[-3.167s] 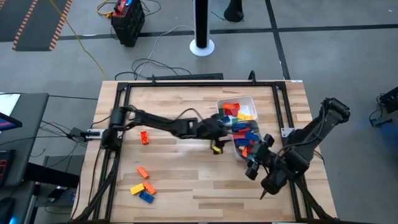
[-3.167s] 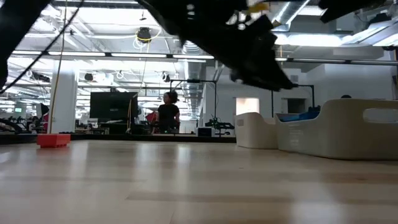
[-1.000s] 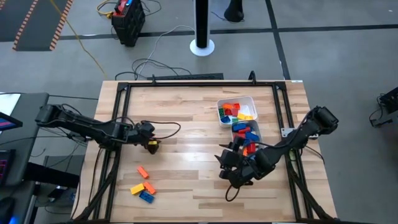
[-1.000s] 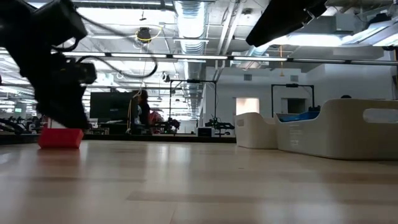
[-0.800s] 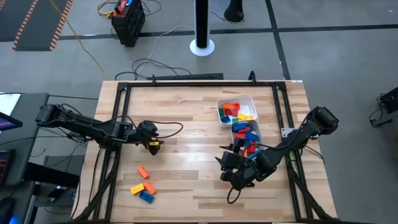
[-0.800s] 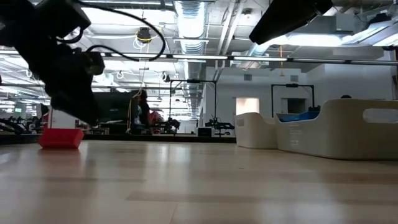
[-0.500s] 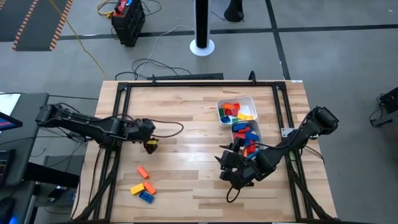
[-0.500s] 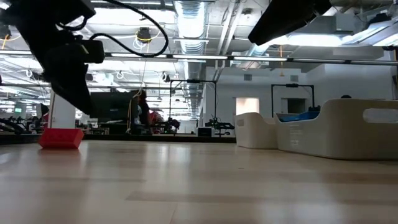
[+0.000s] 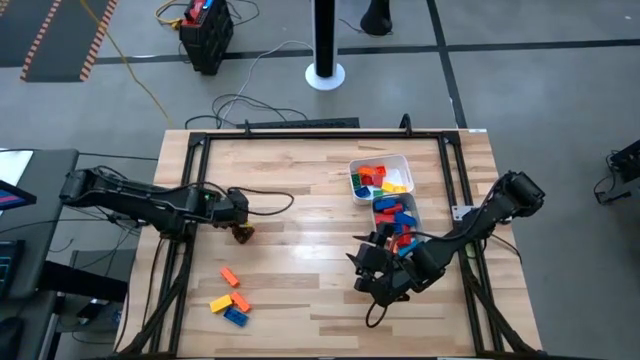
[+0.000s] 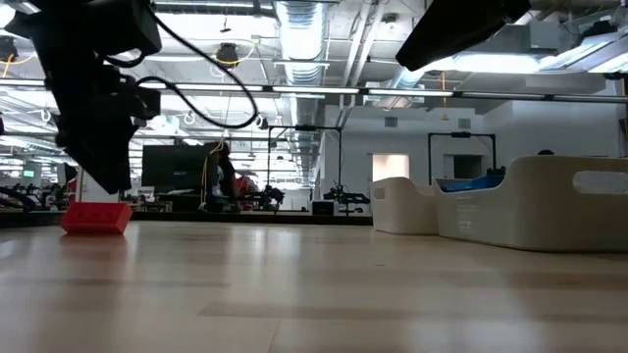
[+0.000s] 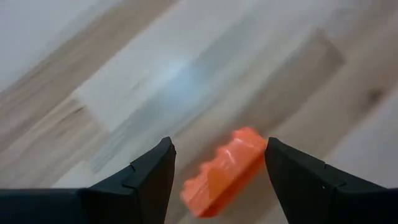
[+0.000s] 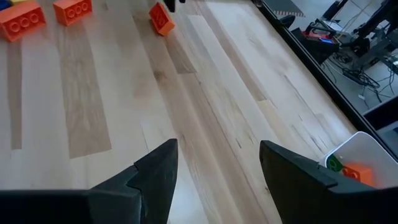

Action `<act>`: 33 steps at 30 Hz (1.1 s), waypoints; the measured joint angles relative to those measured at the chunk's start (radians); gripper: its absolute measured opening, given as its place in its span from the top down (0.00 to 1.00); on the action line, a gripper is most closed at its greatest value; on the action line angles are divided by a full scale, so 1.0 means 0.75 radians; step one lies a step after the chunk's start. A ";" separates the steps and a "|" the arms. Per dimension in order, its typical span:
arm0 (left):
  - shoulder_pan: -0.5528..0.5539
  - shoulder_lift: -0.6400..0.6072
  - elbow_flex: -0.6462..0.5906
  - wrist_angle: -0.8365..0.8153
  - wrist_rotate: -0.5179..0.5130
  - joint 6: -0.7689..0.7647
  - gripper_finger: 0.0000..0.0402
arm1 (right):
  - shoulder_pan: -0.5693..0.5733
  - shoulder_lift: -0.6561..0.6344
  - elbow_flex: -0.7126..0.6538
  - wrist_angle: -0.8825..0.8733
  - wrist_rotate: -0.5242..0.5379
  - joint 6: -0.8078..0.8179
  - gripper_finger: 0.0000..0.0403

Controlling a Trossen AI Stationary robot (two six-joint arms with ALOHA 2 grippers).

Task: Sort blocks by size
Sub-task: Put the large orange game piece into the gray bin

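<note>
High view: left hand [image 9: 240,230] over one red-orange block [image 9: 243,234] at the desk's [image 9: 300,180] left side, nearer than the right hand [image 9: 365,270]; four blocks [image 9: 230,297] lie loose near the front edge, two tubs [image 9: 380,165] hold the rest. Low view: one red block [image 10: 95,217] under the left hand. Wrist views: left hand open, holding nothing, block [image 11: 224,171] lying slantwise between its fingers [image 11: 152,174]; right hand [image 12: 217,168] open, empty, three blocks [image 12: 71,10] ahead.

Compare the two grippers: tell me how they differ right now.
The left gripper hangs low over the table's left half, with a red-orange block lying between its fingers; the right gripper sits near the front right, with nothing between its fingers. The left arm stretches nearly straight along the table; the right arm is bent. Both are open, neither holding anything.
</note>
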State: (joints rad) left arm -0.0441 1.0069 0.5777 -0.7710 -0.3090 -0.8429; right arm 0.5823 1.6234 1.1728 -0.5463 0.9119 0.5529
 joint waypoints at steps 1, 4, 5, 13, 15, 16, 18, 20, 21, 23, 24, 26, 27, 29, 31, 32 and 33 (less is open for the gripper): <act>-0.001 0.006 0.000 0.024 0.025 0.048 0.41 | 0.000 0.000 -0.001 0.000 0.000 0.000 0.37; -0.001 0.010 0.000 0.071 0.101 0.208 0.41 | -0.001 0.000 -0.001 0.002 0.000 0.000 0.37; -0.001 0.010 0.000 0.065 0.107 0.249 0.41 | -0.001 0.000 -0.001 0.002 0.000 0.000 0.37; -0.001 0.010 -0.044 0.070 0.116 0.460 0.41 | 0.000 0.000 -0.001 0.003 0.000 0.000 0.37; -0.001 0.012 -0.085 0.122 0.161 0.471 0.41 | 0.000 0.000 -0.001 0.003 0.000 -0.001 0.37; -0.001 0.013 -0.102 0.145 0.175 0.464 0.41 | 0.000 0.000 -0.001 0.003 0.000 -0.001 0.37; -0.002 0.021 -0.130 0.181 0.183 0.405 0.41 | 0.000 0.000 -0.001 0.002 0.001 -0.001 0.37; -0.002 0.032 -0.149 0.200 0.184 0.349 0.41 | 0.000 0.000 -0.001 0.002 0.001 -0.001 0.37; -0.002 0.041 -0.156 0.203 0.184 0.335 0.41 | 0.000 0.000 -0.001 0.002 0.001 -0.001 0.37; -0.002 0.071 -0.170 0.208 0.184 0.315 0.41 | 0.000 0.000 -0.001 0.002 0.001 -0.001 0.37; -0.002 0.091 -0.175 0.208 0.184 0.312 0.41 | 0.000 0.000 -0.001 0.002 0.001 -0.001 0.37; -0.002 0.136 -0.180 0.218 0.190 0.317 0.42 | 0.000 0.000 -0.001 0.002 0.001 -0.002 0.37; -0.002 0.159 -0.177 0.224 0.192 0.323 0.43 | 0.000 0.000 -0.001 0.002 0.001 -0.002 0.37; -0.002 0.197 -0.176 0.242 0.192 0.340 0.46 | 0.000 0.000 -0.001 0.001 0.001 -0.002 0.37; -0.004 0.222 -0.174 0.256 0.192 0.350 0.51 | 0.000 0.000 -0.001 0.002 0.001 -0.002 0.37; -0.008 0.226 -0.172 0.263 0.187 0.357 0.54 | 0.000 0.000 -0.001 0.001 0.001 -0.003 0.37; -0.013 0.226 -0.168 0.268 0.173 0.362 0.58 | 0.000 0.000 -0.001 0.001 0.001 -0.004 0.37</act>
State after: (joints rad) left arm -0.0535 1.1764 0.4517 -0.5699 -0.1793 -0.5713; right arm 0.5823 1.6234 1.1725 -0.5453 0.9130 0.5500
